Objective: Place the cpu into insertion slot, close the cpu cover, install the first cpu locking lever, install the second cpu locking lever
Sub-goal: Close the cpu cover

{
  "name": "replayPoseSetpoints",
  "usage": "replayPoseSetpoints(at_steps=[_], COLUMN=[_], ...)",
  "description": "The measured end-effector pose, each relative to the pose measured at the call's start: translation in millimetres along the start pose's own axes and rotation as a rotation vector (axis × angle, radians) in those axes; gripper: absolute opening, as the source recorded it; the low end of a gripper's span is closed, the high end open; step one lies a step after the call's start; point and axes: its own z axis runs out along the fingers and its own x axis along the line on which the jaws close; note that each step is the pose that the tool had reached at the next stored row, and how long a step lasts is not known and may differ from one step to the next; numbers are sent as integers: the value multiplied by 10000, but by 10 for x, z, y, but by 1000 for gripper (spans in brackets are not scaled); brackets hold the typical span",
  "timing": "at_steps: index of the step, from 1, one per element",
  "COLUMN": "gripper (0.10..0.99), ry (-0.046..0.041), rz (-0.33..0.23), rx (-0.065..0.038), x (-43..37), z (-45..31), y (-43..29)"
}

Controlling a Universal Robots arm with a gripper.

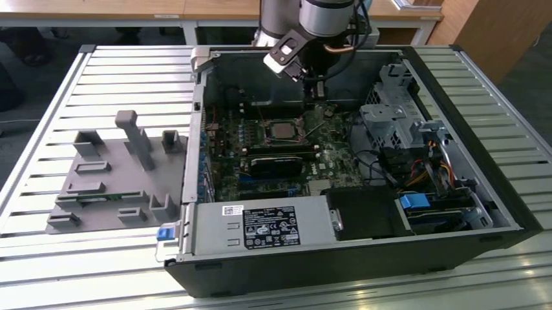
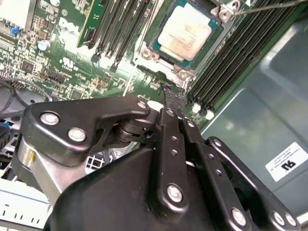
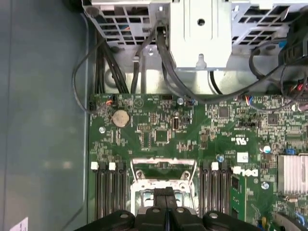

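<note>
cpu [image 2: 185, 31] seated in insertion slot [image 2: 155, 52], centre of frame in exterior view. Jaws pressed together, gripping nothing, tips [image 2: 172, 98] just beside slot, above green board [image 3: 159, 125] inside open case [image 1: 345, 274].

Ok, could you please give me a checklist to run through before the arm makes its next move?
1. cpu lying flat in the insertion slot: ok.
2. gripper empty, fingers shut on nothing: ok.
3. gripper apart from the cpu, beside the insertion slot: ok.
4. cpu cover down over the cpu: cannot tell.
5. locking lever latched: not ok, it seems; its rod juts away from the insertion slot.
</note>
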Motion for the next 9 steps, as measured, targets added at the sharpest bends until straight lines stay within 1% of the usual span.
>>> replayPoseSetpoints(at_steps=[4, 9], gripper=[106, 106], ry=[4, 5], rz=[-7, -45], rx=[2, 29], x=[2, 3], z=[-23, -19], y=[47, 174])
